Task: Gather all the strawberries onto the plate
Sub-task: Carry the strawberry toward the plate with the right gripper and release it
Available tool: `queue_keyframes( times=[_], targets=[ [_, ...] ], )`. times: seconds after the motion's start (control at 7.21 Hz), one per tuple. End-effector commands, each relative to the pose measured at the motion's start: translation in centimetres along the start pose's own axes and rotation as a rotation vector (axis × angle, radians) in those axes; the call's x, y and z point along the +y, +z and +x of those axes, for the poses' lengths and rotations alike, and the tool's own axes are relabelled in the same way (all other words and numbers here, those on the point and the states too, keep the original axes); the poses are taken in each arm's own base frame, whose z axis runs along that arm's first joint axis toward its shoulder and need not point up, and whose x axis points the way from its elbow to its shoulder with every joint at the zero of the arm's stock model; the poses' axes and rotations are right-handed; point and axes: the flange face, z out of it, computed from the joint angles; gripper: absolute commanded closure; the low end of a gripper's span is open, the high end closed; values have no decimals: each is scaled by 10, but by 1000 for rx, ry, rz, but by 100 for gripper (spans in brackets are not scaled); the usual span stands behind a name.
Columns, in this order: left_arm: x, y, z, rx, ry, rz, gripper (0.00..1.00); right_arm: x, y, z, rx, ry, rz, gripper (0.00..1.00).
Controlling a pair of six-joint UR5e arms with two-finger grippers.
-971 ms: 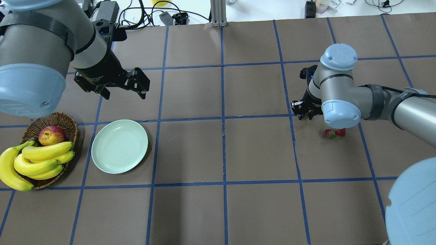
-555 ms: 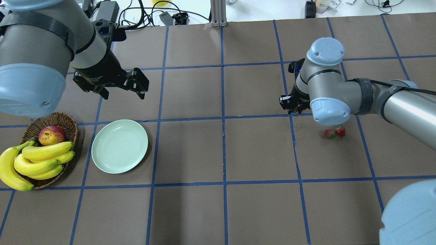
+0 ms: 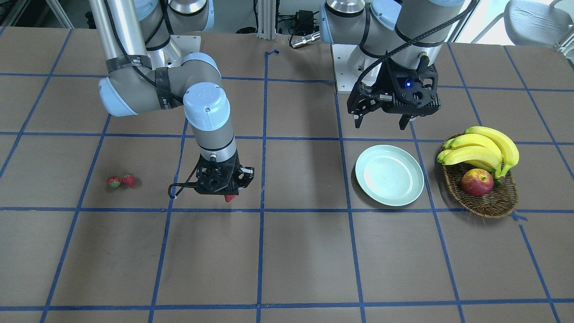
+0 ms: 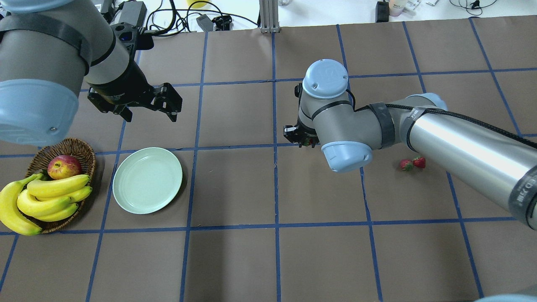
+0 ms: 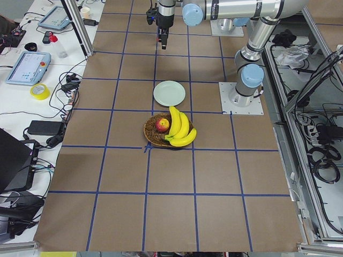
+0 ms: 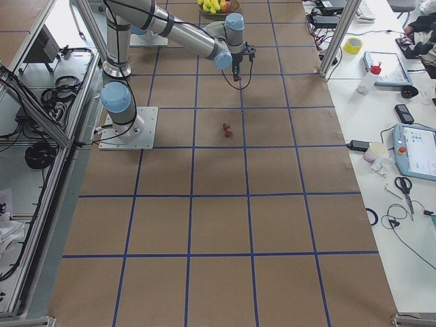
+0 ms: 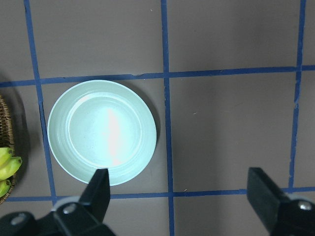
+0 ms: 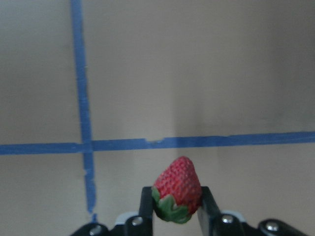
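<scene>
Overhead exterior view, far left: a wicker basket [image 4: 86, 157] holds bananas [image 4: 50, 193] and an apple [image 4: 63, 166]. Just beside it lies the mint-green plate [image 4: 147, 180]. The left gripper [image 4: 151, 116] hangs above the table [image 4: 235, 260] just beyond the plate, its fingers spread wide apart. Near the middle, the right gripper [image 4: 303, 142] pinches one strawberry [image 8: 177, 189] off the surface, well apart from the plate. At right, a partly greenish strawberry [image 4: 406, 165] and a red strawberry [image 4: 419, 162] lie touching each other.

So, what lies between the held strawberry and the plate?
Only bare table with blue tape lines separates the strawberry from the plate, per the front-facing view.
</scene>
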Motion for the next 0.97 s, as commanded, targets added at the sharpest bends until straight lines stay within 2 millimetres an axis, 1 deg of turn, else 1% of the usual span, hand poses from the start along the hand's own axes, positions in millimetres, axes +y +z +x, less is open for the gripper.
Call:
queue_keyframes(
  times=[0.0, 0.14, 0.28, 0.42, 0.55, 0.69, 0.83],
  targets=[
    [0, 0, 0, 1, 2, -1, 0, 19, 24, -60, -51, -28, -36, 100],
    [0, 0, 0, 1, 2, -1, 0, 22, 42, -68, -51, -36, -50, 100],
    [-1, 2, 0, 1, 2, -4, 0, 24, 55, -75, -75, -45, -54, 100],
    [-1, 2, 0, 1, 2, -4, 0, 24, 56, -76, -75, -47, -55, 100],
    [-1, 2, 0, 1, 2, -5, 0, 24, 56, -75, -67, -45, -53, 64],
    [-1, 2, 0, 1, 2, -5, 0, 23, 52, -73, -61, -29, -44, 1],
    [-1, 2, 0, 3, 2, -5, 0, 23, 42, -73, -62, -31, -35, 0]
  ],
)
